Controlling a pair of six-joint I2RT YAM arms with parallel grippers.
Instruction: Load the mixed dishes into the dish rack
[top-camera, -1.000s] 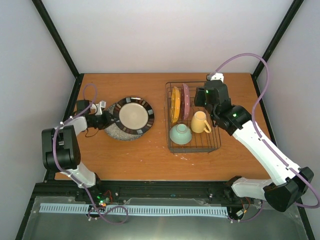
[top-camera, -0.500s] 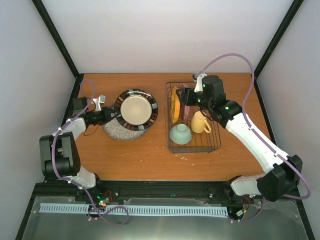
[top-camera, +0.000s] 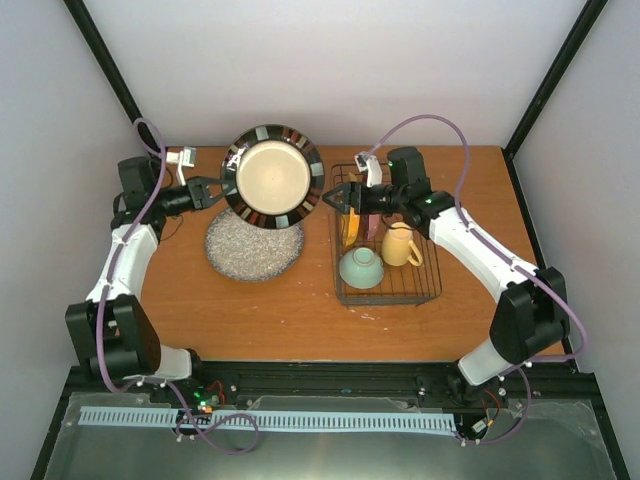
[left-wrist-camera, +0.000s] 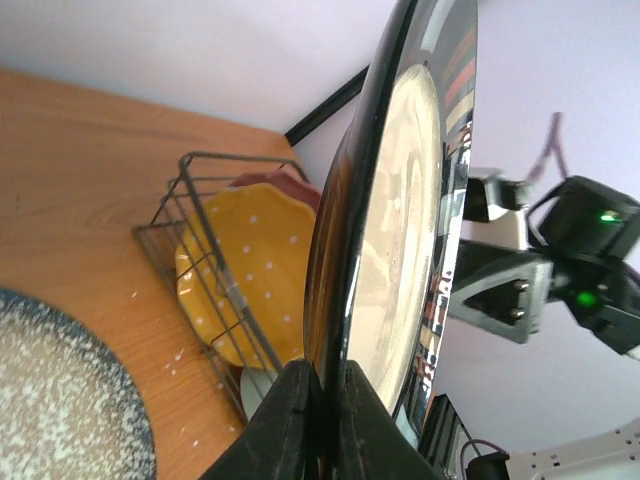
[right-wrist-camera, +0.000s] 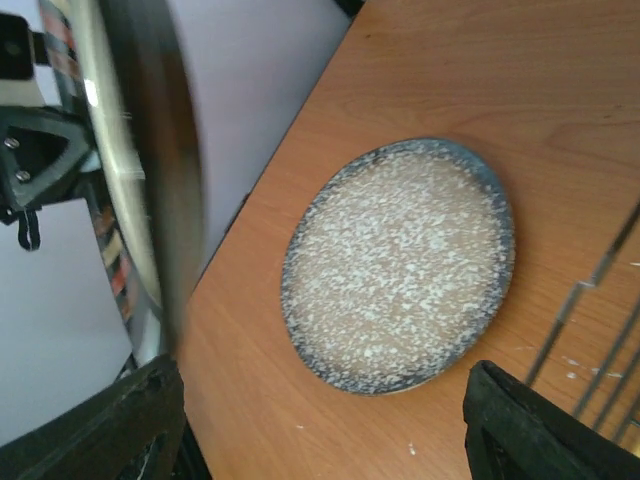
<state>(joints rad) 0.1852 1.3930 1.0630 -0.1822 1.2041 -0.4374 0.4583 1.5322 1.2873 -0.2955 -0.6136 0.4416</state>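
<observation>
My left gripper (top-camera: 215, 187) is shut on the left rim of the dark-rimmed cream-centred plate (top-camera: 272, 177) and holds it roughly level, high above the table; the pinch shows in the left wrist view (left-wrist-camera: 325, 400). My right gripper (top-camera: 335, 198) is open at the plate's right rim, and its jaws stand wide apart (right-wrist-camera: 320, 420) with the plate's edge (right-wrist-camera: 150, 170) next to one finger. The large grey speckled plate (top-camera: 255, 245) lies flat on the table. The dish rack (top-camera: 390, 300) holds the orange dotted plate (top-camera: 350, 225), the pale green bowl (top-camera: 361, 267) and the yellow mug (top-camera: 400, 245).
A pinkish plate (top-camera: 372, 222) stands in the rack behind the orange one. Black frame posts rise at the table's back corners. The rack's left wire wall (left-wrist-camera: 190, 240) stands just right of the held plate.
My left gripper has lifted the dark-rimmed plate off the grey plate and carried it up and back. My right gripper has swung left from over the rack to the plate's right rim.
</observation>
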